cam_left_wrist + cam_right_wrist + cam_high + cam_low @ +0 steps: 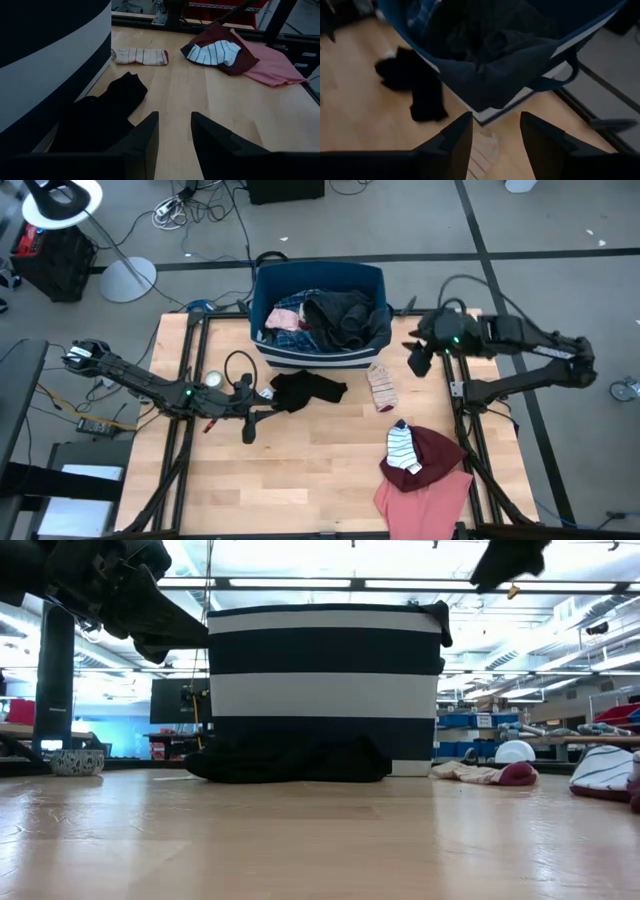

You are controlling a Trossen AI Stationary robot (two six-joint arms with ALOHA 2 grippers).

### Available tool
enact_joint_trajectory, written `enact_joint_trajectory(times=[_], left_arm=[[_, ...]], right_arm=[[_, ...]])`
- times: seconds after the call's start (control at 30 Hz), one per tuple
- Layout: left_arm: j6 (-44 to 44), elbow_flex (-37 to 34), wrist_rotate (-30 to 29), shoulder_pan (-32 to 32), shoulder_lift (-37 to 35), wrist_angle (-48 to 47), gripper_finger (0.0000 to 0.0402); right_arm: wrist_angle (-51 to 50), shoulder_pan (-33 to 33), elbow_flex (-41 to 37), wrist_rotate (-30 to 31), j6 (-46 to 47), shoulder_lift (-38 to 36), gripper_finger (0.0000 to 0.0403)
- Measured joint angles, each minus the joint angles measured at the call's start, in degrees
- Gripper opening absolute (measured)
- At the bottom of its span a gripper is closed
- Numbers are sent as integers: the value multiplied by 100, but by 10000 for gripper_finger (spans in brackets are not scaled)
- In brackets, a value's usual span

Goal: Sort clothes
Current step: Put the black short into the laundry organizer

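A black garment (307, 390) lies flat on the table against the near wall of the navy-and-white bin (320, 350); it also shows in the left wrist view (100, 115). The bin holds plaid and dark clothes (325, 315). A pink striped sock (381, 387) lies to the right of the black garment. Near the table's right edge, a white striped sock (403, 448) lies on a maroon garment (440, 445), which lies on a salmon pink one (425, 495). My left gripper (175, 135) is open and empty, above the table beside the black garment's near edge. My right gripper (495, 145) is open and empty, raised by the bin's right side (418, 358).
The bin stands at the middle of the table's far edge and blocks the low view (325, 680). Bare wood lies between the black garment and the pile at the right (330, 460). A small white bowl (212, 380) sits near my left arm.
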Motion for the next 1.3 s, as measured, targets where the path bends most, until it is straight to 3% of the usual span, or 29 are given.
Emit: enact_joint_trajectory(times=[0.27,0.57,0.77,1.3], left_arm=[[0,0,0,-2,0,67,120],[1,0,-1,-2,0,75,120],[3,0,-2,-2,0,77,120],[12,0,-5,-2,0,86,120]], right_arm=[[2700,184,-2537,362,239,-1247,165],[4822,186,-4343,586,102,-1590,165],[5736,184,-4729,1224,-479,-1476,162],[7175,131,-4733,1410,-1548,-946,141]])
